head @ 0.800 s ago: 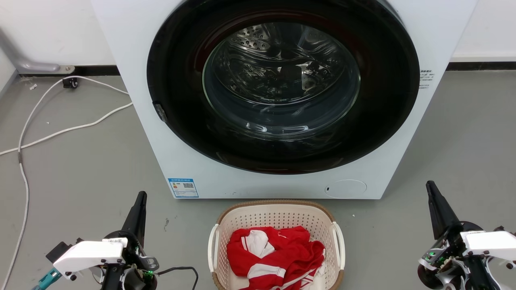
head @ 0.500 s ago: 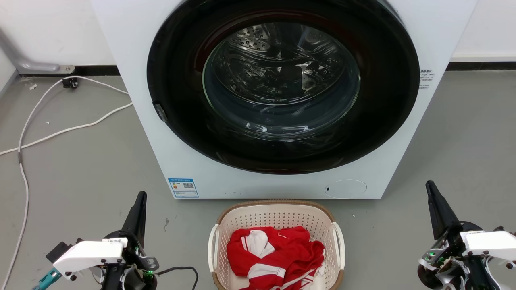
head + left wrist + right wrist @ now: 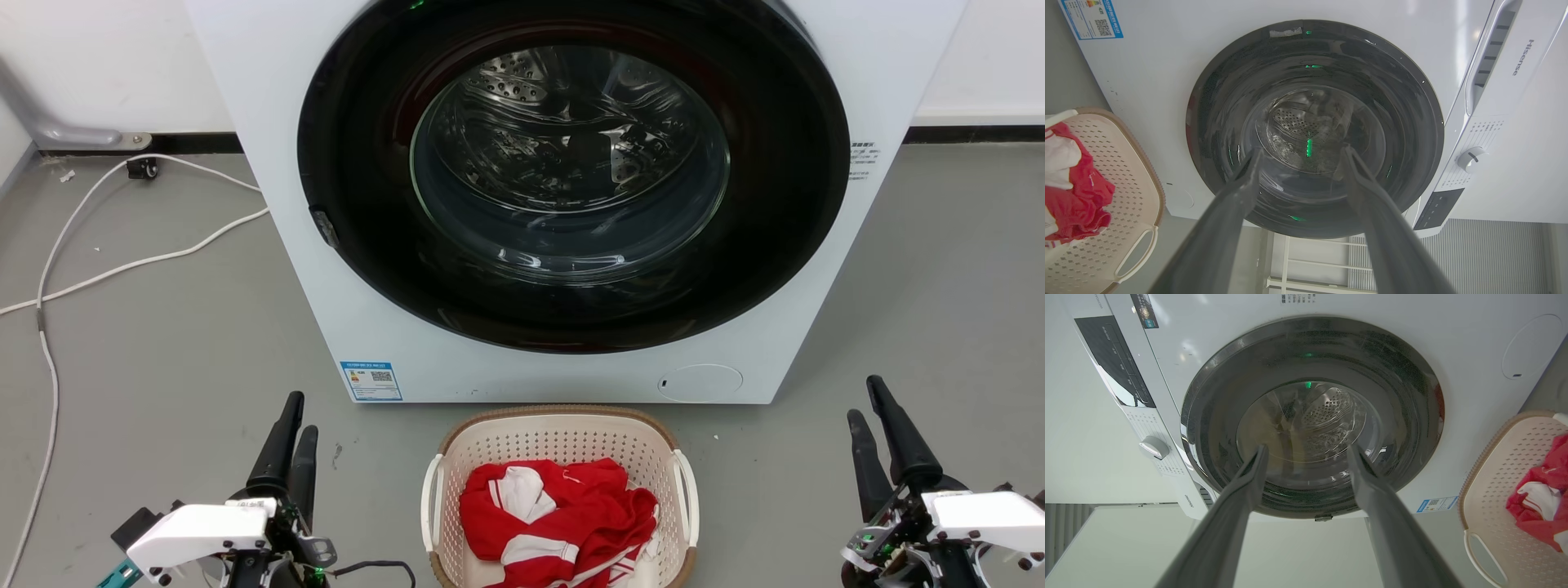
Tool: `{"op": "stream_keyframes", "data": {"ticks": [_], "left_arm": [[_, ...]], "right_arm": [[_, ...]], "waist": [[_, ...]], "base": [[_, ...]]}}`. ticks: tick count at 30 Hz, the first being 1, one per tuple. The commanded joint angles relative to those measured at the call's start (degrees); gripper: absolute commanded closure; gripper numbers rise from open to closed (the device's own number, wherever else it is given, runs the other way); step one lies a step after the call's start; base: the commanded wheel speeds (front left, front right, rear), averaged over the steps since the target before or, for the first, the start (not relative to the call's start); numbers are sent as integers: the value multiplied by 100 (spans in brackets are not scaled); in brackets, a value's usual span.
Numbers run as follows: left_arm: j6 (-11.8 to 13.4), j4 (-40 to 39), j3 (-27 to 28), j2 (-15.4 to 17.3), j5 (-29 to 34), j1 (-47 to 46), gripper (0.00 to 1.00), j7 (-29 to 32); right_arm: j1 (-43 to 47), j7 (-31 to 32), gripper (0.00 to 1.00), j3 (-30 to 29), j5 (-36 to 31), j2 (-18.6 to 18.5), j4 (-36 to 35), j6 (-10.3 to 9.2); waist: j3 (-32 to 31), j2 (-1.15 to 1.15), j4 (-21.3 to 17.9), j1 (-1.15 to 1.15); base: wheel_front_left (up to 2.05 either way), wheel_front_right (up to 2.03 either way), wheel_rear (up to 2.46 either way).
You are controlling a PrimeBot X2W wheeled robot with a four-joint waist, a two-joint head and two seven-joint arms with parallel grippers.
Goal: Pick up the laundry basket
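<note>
On the floor [image 3: 163,327] by the washer [image 3: 326,122], the basket [image 3: 563,445] sits untouched, and the left gripper [image 3: 300,415] and right gripper [image 3: 864,398] just spread their fingers apart, probably prepping to grab it.

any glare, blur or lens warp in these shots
Head view: sharp and even, with bright reflections on the round glass door of the white washing machine. Left wrist view: wide-angle warp, green glints in the door, dark fingers of the left gripper blurred up close. Right wrist view: same warp, right gripper fingers blurred too.
</note>
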Motion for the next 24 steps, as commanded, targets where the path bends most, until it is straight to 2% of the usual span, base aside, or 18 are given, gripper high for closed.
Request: {"op": "stream_keyframes", "data": {"ticks": [1,5,9,24], "left_arm": [[-6,-149,-70,20,73,-117,0,-82],[-6,-255,-146,19,267,-117,0,-198],[-7,-394,-188,18,637,-112,0,-301],[-1,-751,-291,13,2334,-28,0,-650]], "right_arm": [[-51,-75,0,27,-93,-19,-203,0],[28,-182,0,48,-245,-15,-345,0],[100,-284,0,47,-673,-11,-467,0],[221,-529,0,183,-3246,3,-857,0]], "waist": [[-1,0,1,0],[-5,0,4,0],[-11,0,7,0],[-33,0,1,0]], "base": [[0,0,0],[0,0,0],[0,0,0],[0,0,0]]}}
